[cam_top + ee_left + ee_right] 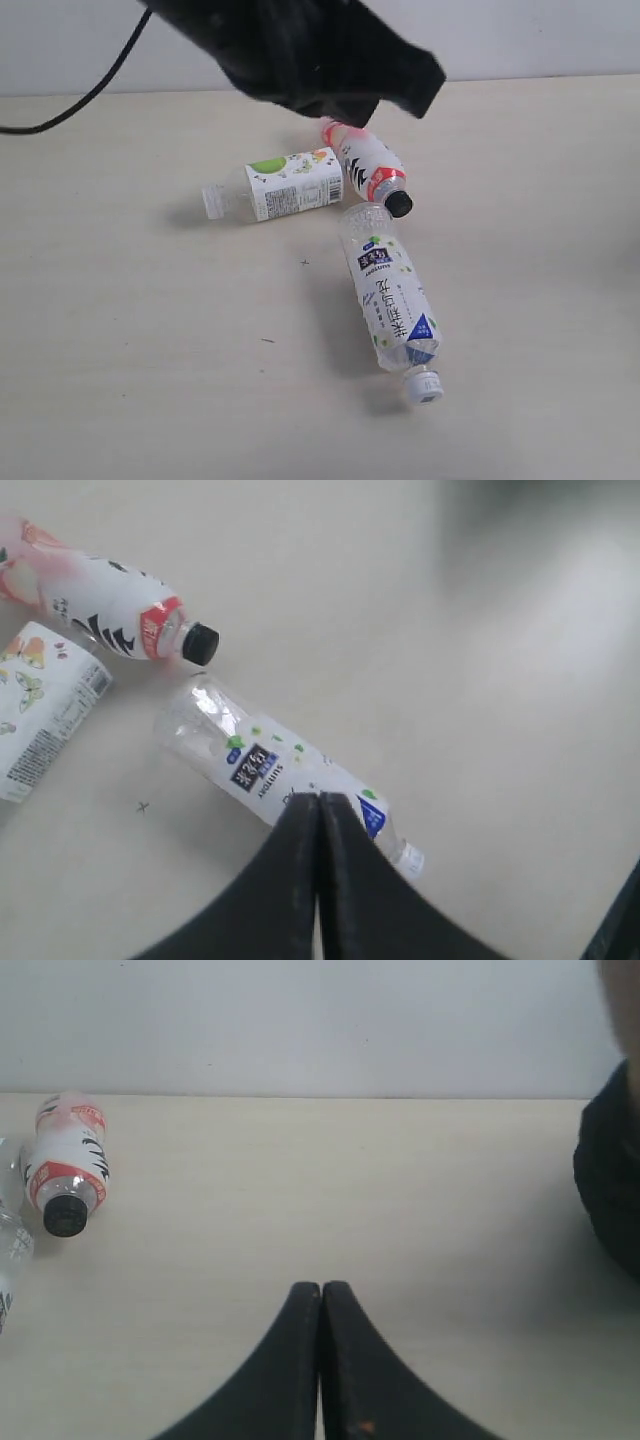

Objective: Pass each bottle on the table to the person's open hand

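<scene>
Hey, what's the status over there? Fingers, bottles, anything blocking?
Left fingers shut, empty. Right fingers shut, empty. Green-label bottle, black-capped bottle, blue-label bottle all lying on table, none gripped. Nothing seen blocking them; no open hand in view.

We see 1 black cable (92,93) curving over the far left of the counter (120,350) and rising out of the exterior view. Behind the counter stands a plain pale wall (550,35). In the right wrist view, a dark fabric-like mass (608,1175) fills 1 edge; we cannot tell what it is.
</scene>
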Controlling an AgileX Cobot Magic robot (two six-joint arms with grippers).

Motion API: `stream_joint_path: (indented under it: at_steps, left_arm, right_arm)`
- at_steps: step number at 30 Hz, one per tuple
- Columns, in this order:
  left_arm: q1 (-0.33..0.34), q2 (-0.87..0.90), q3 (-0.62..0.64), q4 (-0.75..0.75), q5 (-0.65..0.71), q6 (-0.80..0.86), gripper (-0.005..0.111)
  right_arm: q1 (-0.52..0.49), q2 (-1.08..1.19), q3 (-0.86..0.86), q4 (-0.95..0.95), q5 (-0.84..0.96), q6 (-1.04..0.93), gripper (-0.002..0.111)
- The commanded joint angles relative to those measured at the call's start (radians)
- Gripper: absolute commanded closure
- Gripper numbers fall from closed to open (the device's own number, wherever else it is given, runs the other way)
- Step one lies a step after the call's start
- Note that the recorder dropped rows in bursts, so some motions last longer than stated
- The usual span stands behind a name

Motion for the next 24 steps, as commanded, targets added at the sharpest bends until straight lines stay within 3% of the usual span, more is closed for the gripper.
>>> stream_joint_path:
  at_steps: [1, 8, 13, 20, 24]
  left_arm:
    - [0.049, -0.118, 0.265, 0.031, -0.254, -0.004, 0.106]
    - [0.242, -0.284, 0.6, 0.038, -0.5, -0.027, 0.106]
    - [0.335, -0.396, 0.773, 0.073, -0.598, -0.003, 0.106]
    - [0.352, -0.611, 0.937, 0.079, -0.743, 0.029, 0.106]
    - [0.353, -0.73, 0.979, 0.079, -0.756, 0.049, 0.106]
  right_arm:
    - [-0.005, -0.006, 0.004, -0.004, -0.013, -0.001, 0.108]
    - [-0.005, -0.006, 0.004, -0.004, -0.013, -0.001, 0.108]
    - [-0.005, -0.006, 0.004, -0.004, -0.013, -0.001, 0.108]
    - [-0.005, -0.006, 0.004, -0.004, -0.013, -0.001, 0.108]
    - [-0.005, -0.006, 0.004, -0.004, -0.013, -0.001, 0.108]
